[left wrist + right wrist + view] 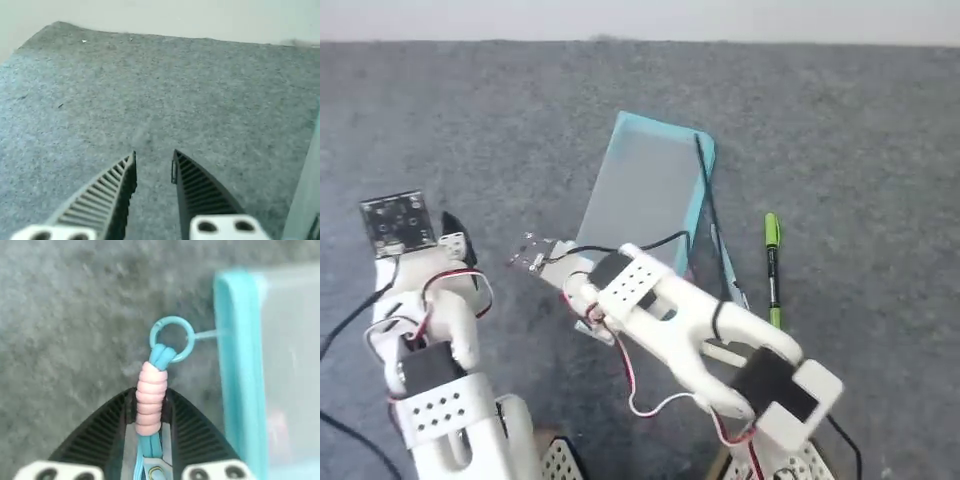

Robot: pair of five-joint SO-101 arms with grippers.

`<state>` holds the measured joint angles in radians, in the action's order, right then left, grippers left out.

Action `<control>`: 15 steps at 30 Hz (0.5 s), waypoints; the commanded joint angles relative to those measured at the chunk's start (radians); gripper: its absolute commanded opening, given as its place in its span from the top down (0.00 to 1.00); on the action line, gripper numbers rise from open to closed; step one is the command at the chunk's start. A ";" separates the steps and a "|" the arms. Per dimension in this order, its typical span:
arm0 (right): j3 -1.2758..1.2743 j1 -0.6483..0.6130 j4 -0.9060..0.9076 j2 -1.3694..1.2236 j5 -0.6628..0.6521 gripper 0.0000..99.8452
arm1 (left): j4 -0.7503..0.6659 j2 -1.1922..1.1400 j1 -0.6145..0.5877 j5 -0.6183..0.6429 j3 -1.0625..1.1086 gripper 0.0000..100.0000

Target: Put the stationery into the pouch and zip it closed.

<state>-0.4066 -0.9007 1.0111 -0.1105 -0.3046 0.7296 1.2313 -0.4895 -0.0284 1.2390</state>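
A translucent pouch (645,190) with teal edging lies flat in the middle of the grey mat. A green pen (772,265) lies to its right, and a clear one (728,272) lies along the pouch's right edge. My right gripper (150,392) is shut on the pink-beaded teal pull cord (150,400), which hangs from a teal ring (171,339) tied to the pouch's (280,365) near-left corner. My left gripper (154,157) stands open over bare mat, left of the pouch, with nothing between its fingers.
The right arm (690,320) stretches from the near right across the pouch's near end. The left arm (430,340) stands at the near left. Grey mat (470,120) covers the table, with free room at the far left and far right.
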 commanded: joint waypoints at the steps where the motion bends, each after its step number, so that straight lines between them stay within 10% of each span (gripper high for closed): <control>1: 0.044 0.068 0.111 0.202 0.012 0.99 | -0.026 0.017 0.077 -0.002 0.005 0.89; 15: 0.044 0.274 0.433 0.783 -0.071 0.99 | 0.272 0.017 0.370 -0.049 -0.130 0.78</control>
<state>-0.4066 -0.6398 1.4116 0.5570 -0.3567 0.9429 1.2313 -0.2010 -0.0637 1.1884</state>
